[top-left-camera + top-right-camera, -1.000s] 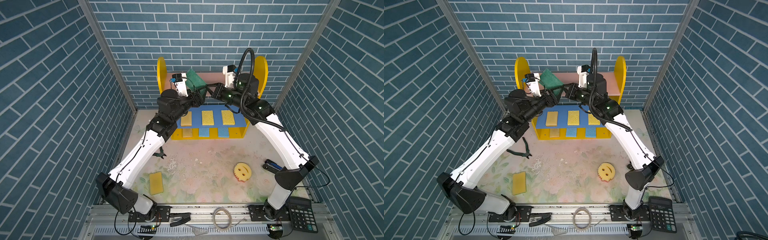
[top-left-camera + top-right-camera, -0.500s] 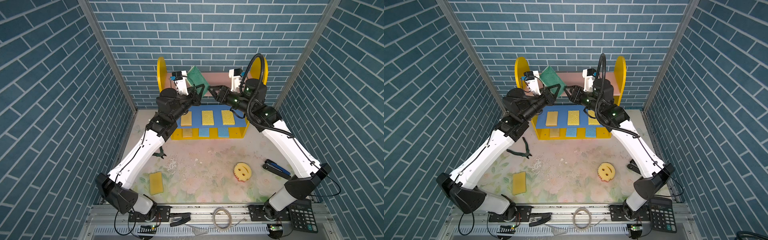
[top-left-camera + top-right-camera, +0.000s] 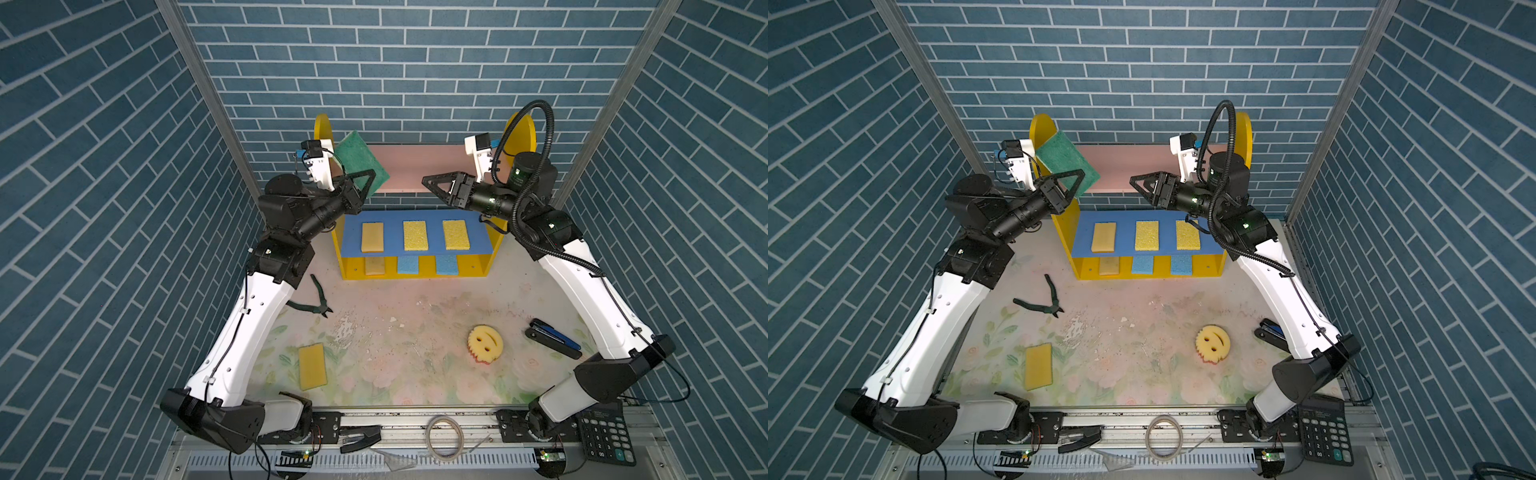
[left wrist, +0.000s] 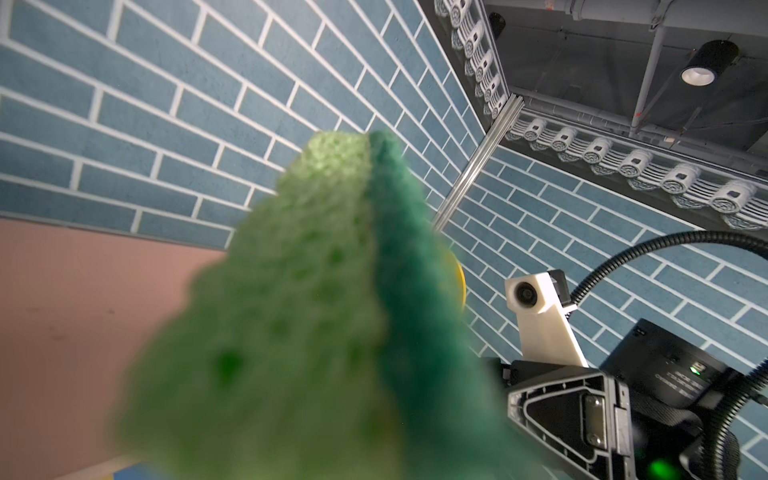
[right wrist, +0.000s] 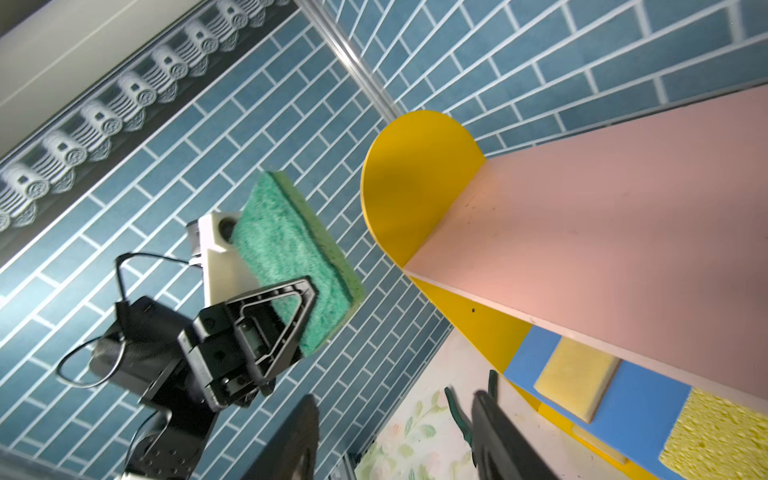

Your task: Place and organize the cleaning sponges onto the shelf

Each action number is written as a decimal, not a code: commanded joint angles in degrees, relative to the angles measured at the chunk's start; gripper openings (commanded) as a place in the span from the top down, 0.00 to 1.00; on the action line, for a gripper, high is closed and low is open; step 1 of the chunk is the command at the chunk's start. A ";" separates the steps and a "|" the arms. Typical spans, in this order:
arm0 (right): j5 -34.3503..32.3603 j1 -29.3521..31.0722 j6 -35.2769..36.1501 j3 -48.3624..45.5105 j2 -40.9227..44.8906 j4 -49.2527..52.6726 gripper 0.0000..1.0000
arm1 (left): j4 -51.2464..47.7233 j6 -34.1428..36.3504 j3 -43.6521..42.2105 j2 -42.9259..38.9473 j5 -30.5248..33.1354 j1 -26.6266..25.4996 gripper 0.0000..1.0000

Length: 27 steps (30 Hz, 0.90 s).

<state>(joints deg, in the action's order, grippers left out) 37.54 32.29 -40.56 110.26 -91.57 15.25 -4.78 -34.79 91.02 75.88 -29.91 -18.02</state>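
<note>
My left gripper is shut on a green-topped sponge, which it holds tilted in the air at the left end of the shelf's pink top board. That sponge fills the left wrist view. My right gripper stands open and empty in front of the board's right half, apart from the sponge. Three yellow sponges lie on the blue middle board. One tan and two blue sponges sit on the base. A yellow sponge and a smiley sponge lie on the table.
Green-handled pliers lie on the table by the left arm. A black and blue stapler rests beside the right arm. A black calculator and a cable coil sit at the front rail. Brick walls close in on three sides.
The right gripper opened, let go of the green-topped sponge and drew back to the right. The left gripper shut on the sponge and now holds it alone, slightly higher.
</note>
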 commanded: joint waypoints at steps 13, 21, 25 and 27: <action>8.41 -0.04 2.90 -11.33 1.66 -7.26 0.59 | -4.03 -1.17 2.36 0.90 -16.74 4.05 0.97; 11.15 -0.03 4.11 -16.68 4.63 -12.97 0.55 | 10.25 -13.36 -1.37 3.13 -23.15 6.77 0.97; 11.16 -0.04 3.92 -16.62 4.85 -15.82 0.50 | 9.26 -13.38 -1.53 3.33 -23.40 6.95 0.97; 11.78 -0.04 2.53 -15.77 4.44 -18.62 0.47 | 9.17 -13.59 -1.64 3.25 -23.43 6.95 0.97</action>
<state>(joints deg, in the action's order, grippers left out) 47.33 32.34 -38.59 94.32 -88.47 3.14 1.41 -47.11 89.76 79.50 -51.55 -11.49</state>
